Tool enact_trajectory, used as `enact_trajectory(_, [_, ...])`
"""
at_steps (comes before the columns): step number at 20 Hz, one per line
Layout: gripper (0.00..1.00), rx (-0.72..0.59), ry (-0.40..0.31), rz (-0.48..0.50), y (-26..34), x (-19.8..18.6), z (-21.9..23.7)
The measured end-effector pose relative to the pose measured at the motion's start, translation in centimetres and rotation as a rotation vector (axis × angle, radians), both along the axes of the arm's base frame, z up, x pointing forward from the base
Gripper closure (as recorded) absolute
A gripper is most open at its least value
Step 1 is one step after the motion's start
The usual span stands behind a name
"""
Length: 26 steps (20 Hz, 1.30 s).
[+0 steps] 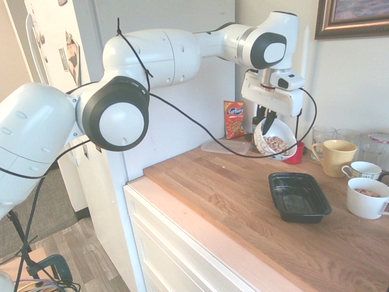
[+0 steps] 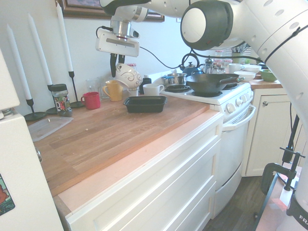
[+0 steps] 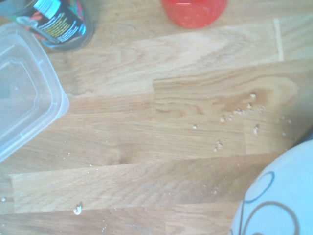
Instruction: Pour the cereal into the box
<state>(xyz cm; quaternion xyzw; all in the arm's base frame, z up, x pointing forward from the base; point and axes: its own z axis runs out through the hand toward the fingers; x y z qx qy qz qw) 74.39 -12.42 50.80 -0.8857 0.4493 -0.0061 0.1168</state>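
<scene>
Jaws (image 1: 267,120) clenched on the rim of the white patterned bowl (image 1: 275,139), which hangs tilted above the bench (image 1: 237,188). Cereal (image 1: 275,145) lies inside the bowl. The black box (image 1: 298,198) rests on the bench, apart from the bowl. Scattered crumbs (image 3: 239,111), probably cereal, dot the wood.

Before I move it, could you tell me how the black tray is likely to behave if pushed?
The black tray looks like thin molded plastic and shows no heap of cereal, so it is probably light and slides easily. Its low, wide shape suggests it would hardly tip, though the thin-looking rim may flex a little.
</scene>
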Motion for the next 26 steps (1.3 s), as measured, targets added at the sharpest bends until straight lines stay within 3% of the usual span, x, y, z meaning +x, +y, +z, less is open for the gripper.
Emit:
enact_trajectory(8, [1.0,0.193,0.008,-0.021,-5.9,-0.5,-3.5])
enact_trajectory(17, [1.0,0.389,0.008,-0.009,-6.3,0.5,-7.0])
enact_trajectory(26, [1.0,0.487,-0.009,-0.01,-6.9,0.6,-7.5])
